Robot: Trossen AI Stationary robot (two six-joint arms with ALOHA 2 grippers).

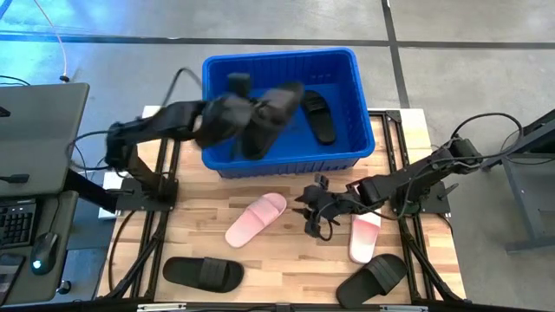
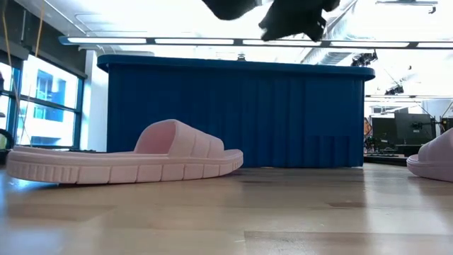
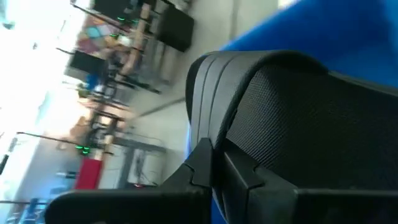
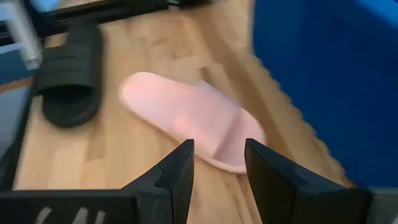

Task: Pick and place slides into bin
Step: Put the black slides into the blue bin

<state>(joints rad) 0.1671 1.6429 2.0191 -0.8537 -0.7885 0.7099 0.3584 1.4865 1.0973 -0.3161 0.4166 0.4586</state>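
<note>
A black slide (image 1: 270,114) hangs over the blue bin (image 1: 347,65), with my left gripper (image 1: 245,118) shut on it; in the low view the dark shape (image 2: 287,15) above the bin (image 2: 241,117) is my right gripper. A second black slide (image 1: 318,115) lies on the bin's floor. My right gripper (image 1: 310,215) stands open above the table between two pink slides (image 1: 257,218) (image 1: 365,236), touching nothing. In the right wrist view one pink slide (image 4: 193,118) lies just beyond its open fingers. My left gripper pinches the black slide (image 3: 298,112) between its two fingers (image 3: 205,165) at one black edge (image 3: 219,146); strap or sole, I cannot tell. The fingers come in from the table's left, slanting a little down. The slide is lifted clear, above the bin's inside.
Two more black slides (image 1: 204,273) (image 1: 373,279) lie flat near the table's front edge. The bin fills the far middle of the wooden table (image 1: 286,251). A desk with a keyboard (image 1: 17,221) stands left of the table.
</note>
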